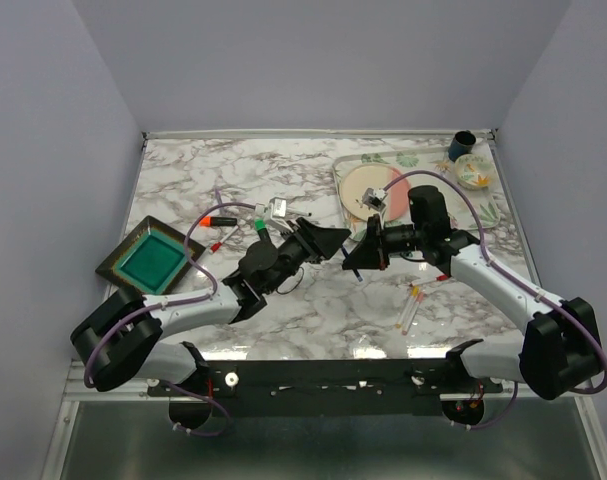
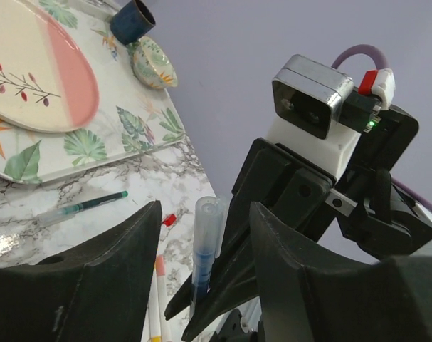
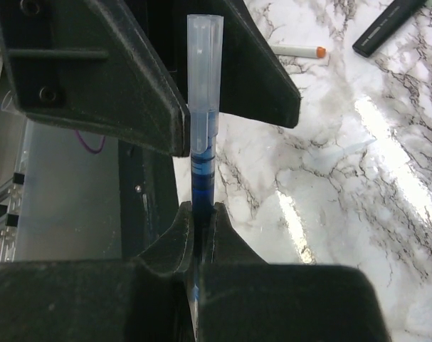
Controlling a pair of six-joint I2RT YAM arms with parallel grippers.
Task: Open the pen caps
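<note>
The right gripper (image 3: 203, 214) is clamped shut on the barrel of a slim blue-inked clear plastic pen (image 3: 201, 178), holding it roughly level. Only the right wrist view shows this pinch squarely. The pen's translucent, colourless plastic cap (image 3: 205, 57) is still seated on the barrel. It sticks out beyond the closed fingers and passes between the two black fingers of the left gripper (image 2: 205, 206).

The left wrist view shows what that one hides: the left jaws stand wide apart, with the cap in the gap and clear space on both sides. From the right wrist one left finger seems to lie against the cap, but contact cannot be told. In the top view the two grippers meet tip to tip above the middle of the white marble-patterned table (image 1: 233, 180), and the pen can just be made out there.

On the table, the left wrist view shows a clear pen with green ink (image 2: 80, 206) and a small red cap (image 2: 169, 219). It also shows a leaf-printed tray (image 2: 130, 135) carrying a pink-and-cream oval plate (image 2: 30, 71). The right wrist view shows a white pen with an orange cap (image 3: 321, 51) and a thick black highlighter (image 3: 386, 28). Only the top view shows the dark square dish with a teal centre (image 1: 153, 260), left of the arms.
</note>
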